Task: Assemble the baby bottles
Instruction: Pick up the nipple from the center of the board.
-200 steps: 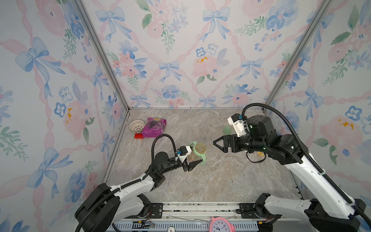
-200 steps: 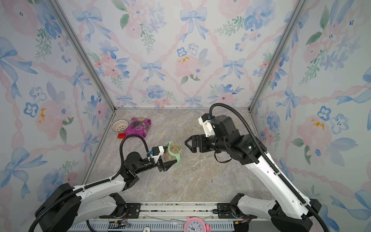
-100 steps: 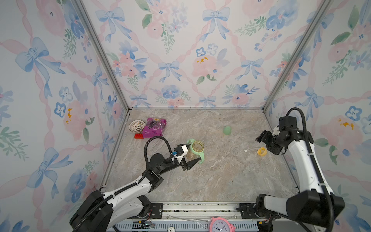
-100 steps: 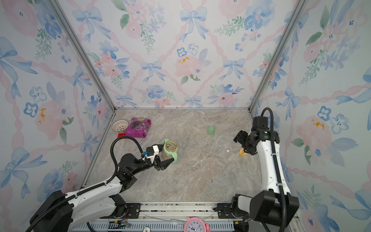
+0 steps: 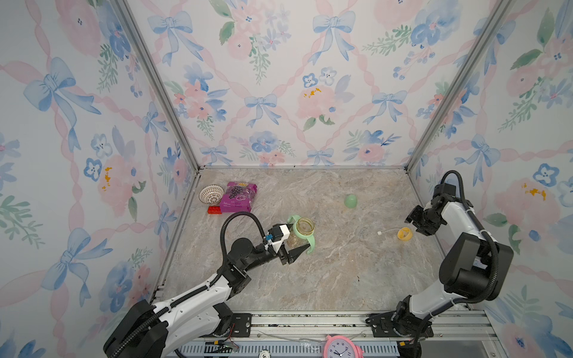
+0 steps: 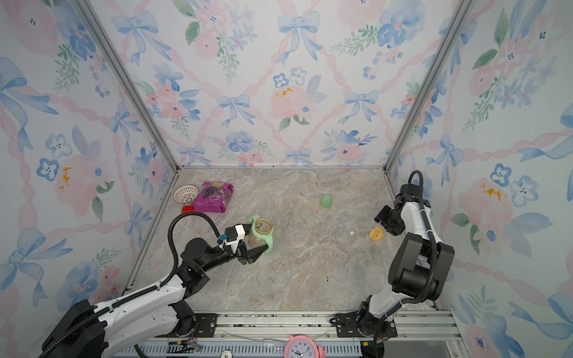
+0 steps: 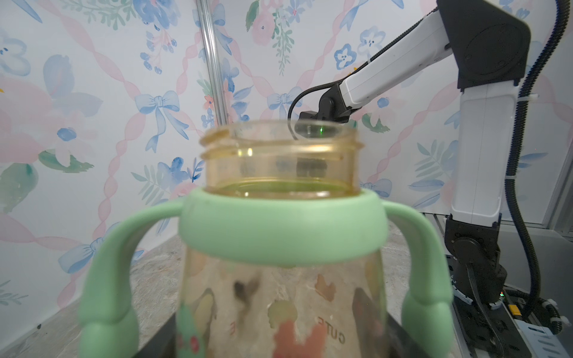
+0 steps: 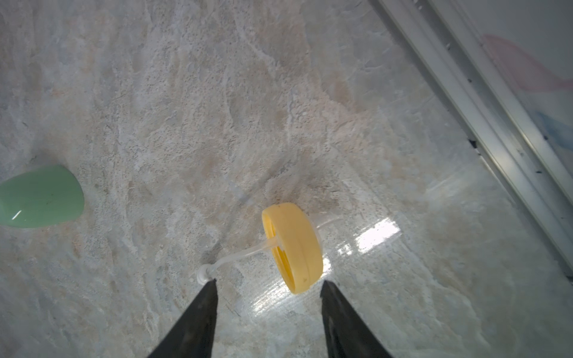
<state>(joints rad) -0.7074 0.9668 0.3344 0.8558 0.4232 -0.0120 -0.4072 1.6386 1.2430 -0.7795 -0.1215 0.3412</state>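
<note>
Marbled worktop between flowered walls carries the bottle in parts. Left of the middle, the left pincer is clamped on the body of the amber jar and holds it upright, mouth open. The green handle ring already sits around the jar's neck. Close to the right edge the yellow collar lies on its side, with a thin clear tube trailing toward the middle. The right pincer hangs just short of the collar, partly open and empty. One of its tips is near the tube's end and the other is beside the collar's rim. The green cap lies well apart, toward the back edge.

Picking up the collar appears to be the step in hand. The right pincer should straddle the rim squarely before squeezing, since a collar on its edge may roll away. The tube is best left free, so that it can later drop into the jar's mouth. The left pincer should hold the jar level.
</note>
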